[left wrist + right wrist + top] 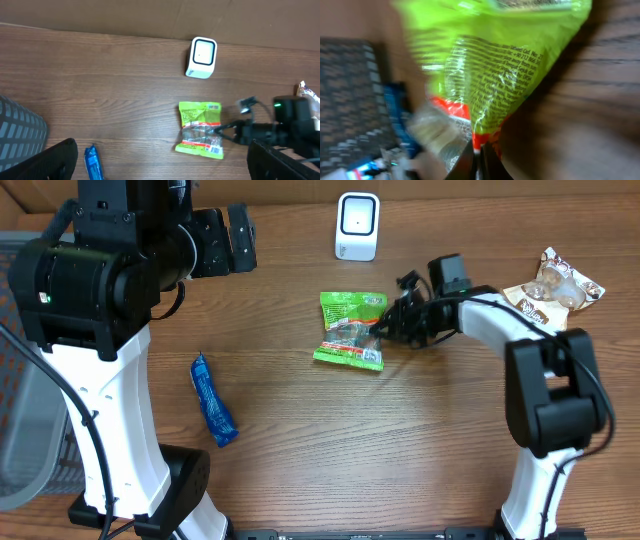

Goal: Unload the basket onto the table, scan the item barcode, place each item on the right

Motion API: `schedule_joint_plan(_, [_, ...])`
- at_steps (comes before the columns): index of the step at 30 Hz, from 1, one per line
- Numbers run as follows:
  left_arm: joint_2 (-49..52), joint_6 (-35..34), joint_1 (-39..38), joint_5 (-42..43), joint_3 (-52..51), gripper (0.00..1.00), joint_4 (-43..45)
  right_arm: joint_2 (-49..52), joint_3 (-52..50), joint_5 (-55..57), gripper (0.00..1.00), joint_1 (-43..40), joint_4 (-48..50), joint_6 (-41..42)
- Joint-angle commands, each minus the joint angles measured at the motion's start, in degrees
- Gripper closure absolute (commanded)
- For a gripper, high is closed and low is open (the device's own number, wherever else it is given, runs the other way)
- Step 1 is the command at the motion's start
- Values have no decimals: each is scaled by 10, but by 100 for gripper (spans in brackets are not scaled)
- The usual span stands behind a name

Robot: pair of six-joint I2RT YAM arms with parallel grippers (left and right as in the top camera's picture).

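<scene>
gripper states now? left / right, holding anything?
Left gripper: open, empty, raised away from the items.
Right gripper: shut on the green snack bag, pinching its edge.

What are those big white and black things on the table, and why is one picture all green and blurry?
Those are two robot arms, each ending in a two-finger pincher called a gripper. One picture looks down from above the wooden table. The other two come from little cameras on the arms' wrists.

The blurry green picture is from the right arm's wrist camera. Its right gripper has pinched shut on the edge of a green snack bag, so the bag fills that camera's view up close.

The left gripper is raised up with its fingers wide open, holding nothing.

Also on the table: a small white scanner box at the far side, a blue packet, and a brown and white snack packet off to one side. The robot is meant to show the bag's barcode to the scanner.
</scene>
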Motion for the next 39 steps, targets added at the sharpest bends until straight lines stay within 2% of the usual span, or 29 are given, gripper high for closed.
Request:
schedule_joint_plan(1, [-1,-1,-1,-3,1,0,1,-90,6,-78,96,-2,5,110])
schedule_joint_plan(4, [-1,-1,-1,-3,1,0,1,-125,6,-126,96,-4,36,180])
schedule_joint_plan(12, [-1,-1,-1,-3,1,0,1,-172,6,-206,96,-6,206,366])
schedule_joint_plan(13, [-1,-1,-1,-3,1,0,1,-172,6,-226,96,-6,257,411])
schedule_joint_plan(18, [-1,-1,-1,-3,1,0,1,-172,6,-245,96,-5,398,527])
schedule_joint_plan(23, [-1,-1,-1,-3,1,0,1,-172,6,-245,96,-5,480,575])
schedule_joint_plan(26, [-1,-1,-1,-3,1,0,1,-171,6,-245,96,-7,466,546])
schedule_joint_plan(30, [-1,-1,-1,-3,1,0,1,-171,6,-225,93,-8,364,435])
schedule_joint_plan(34, [-1,-1,-1,-3,1,0,1,-171,6,-119,72,-16,170,286])
schedule_joint_plan(37, [-1,-1,-1,-3,1,0,1,-171,6,-9,58,-19,75,200])
schedule_joint_plan(39, [-1,-1,-1,-3,1,0,1,-171,6,51,34,-19,48,145])
